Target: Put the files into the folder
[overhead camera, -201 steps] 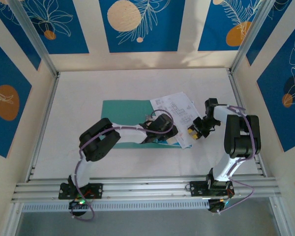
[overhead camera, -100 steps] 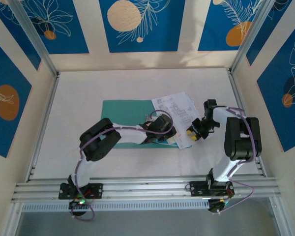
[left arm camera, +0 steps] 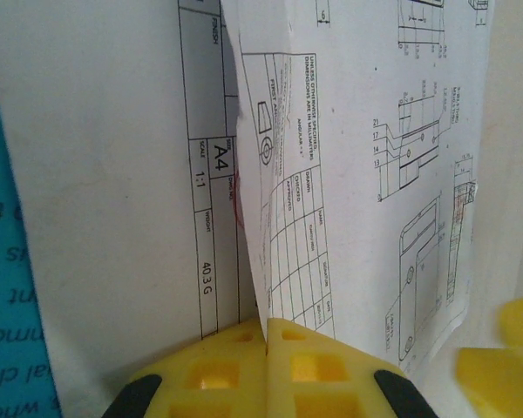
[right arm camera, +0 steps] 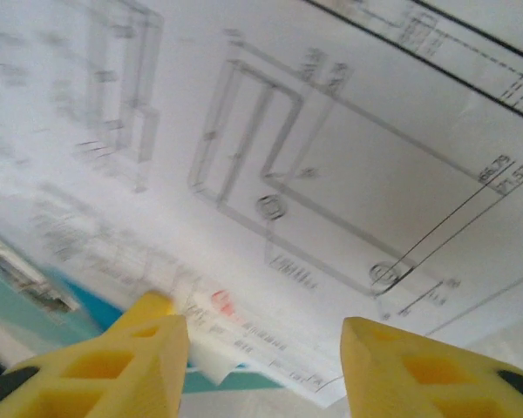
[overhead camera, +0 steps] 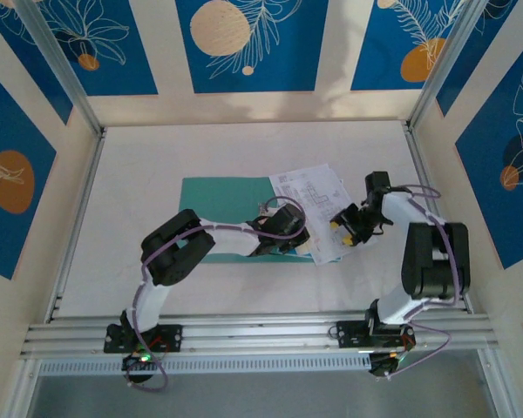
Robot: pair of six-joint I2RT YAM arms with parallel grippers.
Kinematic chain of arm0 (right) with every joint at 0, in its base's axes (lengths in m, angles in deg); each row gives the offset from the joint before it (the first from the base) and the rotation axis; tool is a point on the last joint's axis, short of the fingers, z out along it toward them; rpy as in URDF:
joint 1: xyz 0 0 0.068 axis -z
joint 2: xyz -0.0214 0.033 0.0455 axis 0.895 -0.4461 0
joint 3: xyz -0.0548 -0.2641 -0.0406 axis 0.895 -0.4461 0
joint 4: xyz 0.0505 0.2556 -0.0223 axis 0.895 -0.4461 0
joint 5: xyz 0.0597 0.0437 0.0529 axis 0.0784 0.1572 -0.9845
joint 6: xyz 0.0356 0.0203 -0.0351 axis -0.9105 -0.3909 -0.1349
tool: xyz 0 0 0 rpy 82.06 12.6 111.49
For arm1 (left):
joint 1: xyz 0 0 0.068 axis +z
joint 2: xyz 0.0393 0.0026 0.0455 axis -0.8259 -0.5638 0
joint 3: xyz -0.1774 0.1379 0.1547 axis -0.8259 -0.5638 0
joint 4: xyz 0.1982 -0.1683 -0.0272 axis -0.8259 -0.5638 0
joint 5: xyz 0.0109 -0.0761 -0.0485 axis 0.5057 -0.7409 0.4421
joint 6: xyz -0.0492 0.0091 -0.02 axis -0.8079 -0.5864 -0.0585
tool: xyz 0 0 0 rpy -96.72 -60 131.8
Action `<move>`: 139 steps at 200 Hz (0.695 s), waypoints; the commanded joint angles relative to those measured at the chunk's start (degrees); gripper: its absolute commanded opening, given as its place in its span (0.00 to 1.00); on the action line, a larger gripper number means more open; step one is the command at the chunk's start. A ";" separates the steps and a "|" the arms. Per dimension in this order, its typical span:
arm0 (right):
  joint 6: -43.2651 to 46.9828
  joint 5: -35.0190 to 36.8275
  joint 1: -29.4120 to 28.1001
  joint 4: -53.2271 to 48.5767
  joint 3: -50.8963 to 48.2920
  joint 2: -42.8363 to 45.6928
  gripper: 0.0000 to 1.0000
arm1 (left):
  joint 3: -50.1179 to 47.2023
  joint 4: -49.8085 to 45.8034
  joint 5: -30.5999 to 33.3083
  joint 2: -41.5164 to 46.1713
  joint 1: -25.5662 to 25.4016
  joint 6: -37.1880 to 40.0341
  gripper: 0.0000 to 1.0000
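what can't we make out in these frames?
1. Right edge of the folder: top view, covered by the left arm and the files.
2. Sheet count: top view too small; left wrist view, sheets overlap.
3. Most of the blue sheet: left wrist view, cut by left edge, white sheets over it.
4. Print on files: right wrist view, blurred.

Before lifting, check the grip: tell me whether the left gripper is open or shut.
Shut. On the left gripper, the yellow fingers meet on the lifted edge of a white printed sheet.
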 commanded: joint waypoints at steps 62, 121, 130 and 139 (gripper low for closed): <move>1.71 1.35 -1.35 -3.92 1.12 14.78 0.60 | -5.25 -17.94 -0.34 16.13 4.56 12.23 0.00; 2.67 -1.77 -7.84 1.42 1.13 10.60 0.59 | -13.20 -33.35 0.10 28.97 11.90 23.81 0.00; 2.85 -2.15 -9.25 2.26 1.81 9.09 0.59 | -14.10 -34.77 0.10 30.38 13.16 25.19 0.00; 3.08 -2.19 -10.68 2.82 2.67 7.42 0.59 | -14.40 -36.99 0.40 31.56 14.28 26.88 0.00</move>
